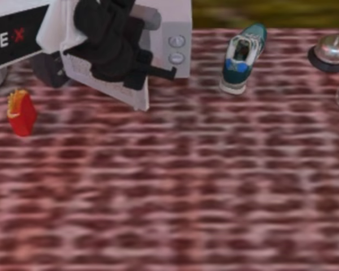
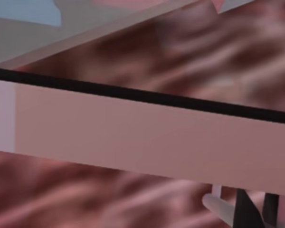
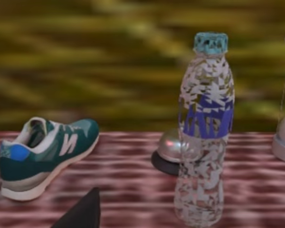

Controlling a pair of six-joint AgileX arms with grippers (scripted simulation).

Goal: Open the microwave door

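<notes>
The light-grey microwave stands at the table's back edge, its two knobs facing forward. The microwave door is swung well out from the front, slanting toward the left. My left arm reaches over it, and my left gripper is at the door's free edge. In the left wrist view the door's edge fills the middle as a wide pale band. There my left gripper is at the lower right, below the pale door edge. Only a dark part of my right gripper shows, low over the table, and it is out of the top view.
A teal sneaker lies right of the microwave. A silver bell and a clear bottle stand at the far right. A red fries carton is at the left, behind it the dark lettered part of my left arm.
</notes>
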